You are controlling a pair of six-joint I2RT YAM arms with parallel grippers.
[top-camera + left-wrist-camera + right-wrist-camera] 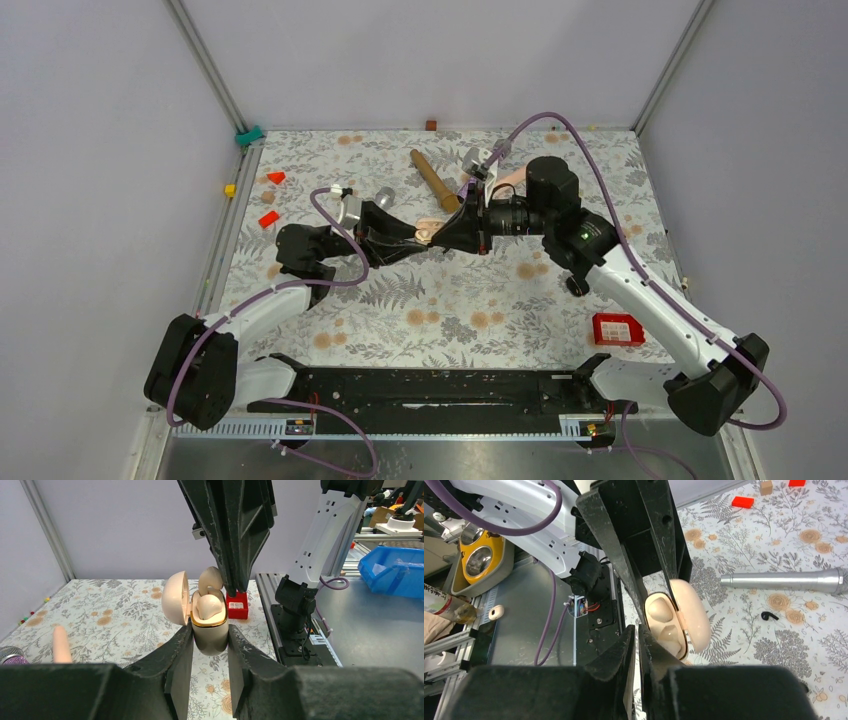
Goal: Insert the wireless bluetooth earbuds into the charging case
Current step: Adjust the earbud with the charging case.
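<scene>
A cream charging case (pixel 210 630) with a gold rim is held upright above the table, its lid (pixel 175 597) swung open to the back. My left gripper (pixel 210 632) is shut on the case body, one finger on each side. One cream earbud (pixel 208 606) lies in the case. A second earbud (pixel 210 578) stands higher at the far rim. My right gripper (pixel 235 586) comes in level from the right with its jaws shut and its tips beside that raised earbud. In the right wrist view both earbuds (pixel 659 611) show inside the case (pixel 691 615), with the gripper (pixel 636 630) at its rim and nothing visible between the jaws. Seen from above, both grippers meet at the case (pixel 427 231).
A wooden stick (pixel 433 180) and a silver cylinder (pixel 784 580) lie on the floral table. A small black curved piece (pixel 769 615) lies near the cylinder. A red box (pixel 617 328) sits front right, red blocks (pixel 270 218) back left, and a pink stick (pixel 61 645) back right.
</scene>
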